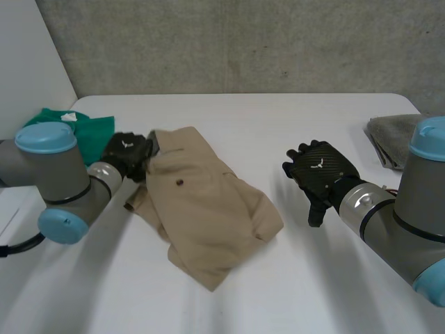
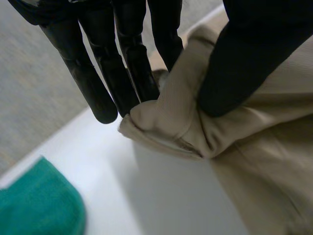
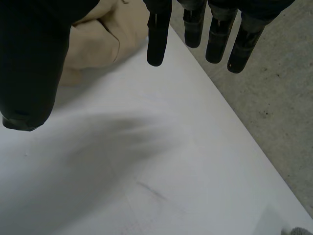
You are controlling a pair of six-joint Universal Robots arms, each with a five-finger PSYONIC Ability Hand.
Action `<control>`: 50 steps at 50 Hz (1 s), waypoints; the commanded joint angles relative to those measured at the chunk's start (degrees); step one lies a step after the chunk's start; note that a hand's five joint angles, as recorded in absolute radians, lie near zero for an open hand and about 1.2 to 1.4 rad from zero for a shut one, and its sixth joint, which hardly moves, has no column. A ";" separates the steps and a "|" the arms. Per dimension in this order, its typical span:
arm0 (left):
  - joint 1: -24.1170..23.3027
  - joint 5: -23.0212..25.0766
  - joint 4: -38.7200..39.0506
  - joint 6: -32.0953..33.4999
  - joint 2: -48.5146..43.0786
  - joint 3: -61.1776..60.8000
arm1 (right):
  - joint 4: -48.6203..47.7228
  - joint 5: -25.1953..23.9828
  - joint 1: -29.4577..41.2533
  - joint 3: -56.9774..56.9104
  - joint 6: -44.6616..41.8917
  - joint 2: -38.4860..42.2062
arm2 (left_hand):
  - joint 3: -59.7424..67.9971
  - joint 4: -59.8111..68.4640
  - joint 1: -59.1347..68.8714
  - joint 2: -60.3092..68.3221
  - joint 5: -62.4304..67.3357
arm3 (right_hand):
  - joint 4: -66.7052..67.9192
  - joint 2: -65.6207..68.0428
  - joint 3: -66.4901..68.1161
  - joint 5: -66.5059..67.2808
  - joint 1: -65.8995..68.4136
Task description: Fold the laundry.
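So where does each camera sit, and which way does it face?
Head: behind the arms, looking down on the white table; shows both arms, left robot hand, right robot hand.
Left wrist: along its palm; fingers pinch a crumpled beige cloth garment.
Right wrist: along its palm; open fingers over the table.
Shared: all see the garment.

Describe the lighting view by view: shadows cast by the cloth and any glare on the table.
Head view: soft, even light; the tan garment throws a faint shadow on the table along its near edge. Left wrist view: the corner pinched by the left hand is lifted and shades the table beneath. Right wrist view: matt table, no glare.
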 commanded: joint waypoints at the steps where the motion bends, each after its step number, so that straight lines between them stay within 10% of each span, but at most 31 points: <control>1: -2.66 -5.00 8.45 -0.79 3.16 2.95 | 0.01 0.07 0.01 -0.09 0.00 -0.18 | 21.54 20.88 18.13 20.02 23.10 | -3.42 -2.59 -2.31 -3.17 -12.70; 10: -13.65 -5.98 19.18 -4.48 13.45 5.41 | -0.08 1.74 -0.17 -1.32 0.09 -0.97 | 21.54 20.88 18.13 20.02 23.10 | -3.42 -2.59 -2.31 -3.17 -12.70; 21: -28.50 8.87 20.85 -9.32 9.34 5.50 | -1.22 6.13 -8.86 -4.92 0.00 -6.42 | 21.54 20.88 18.13 20.02 23.10 | -3.42 -2.59 -2.31 -3.17 -12.70; 27: -32.20 9.67 20.41 -9.14 2.39 6.56 | -0.96 6.40 -15.19 -8.88 -0.88 -7.74 | -47.25 -47.90 -50.66 -48.76 -45.69 | -3.42 -2.59 -2.31 -3.17 -12.70; 37: -31.33 6.51 19.89 -9.23 5.10 5.42 | 0.63 5.08 -21.09 -11.87 -0.70 -8.18 | -47.24 -47.90 -50.65 -48.75 -45.68 | -3.42 -2.59 -2.31 -3.17 -12.70; 50: -15.51 -0.62 5.66 -9.05 17.06 -3.02 | 6.68 -4.41 -15.20 -9.93 0.09 -7.92 | -44.55 -45.21 -47.96 -46.06 -42.99 | -3.42 -2.59 -2.31 -3.17 -12.70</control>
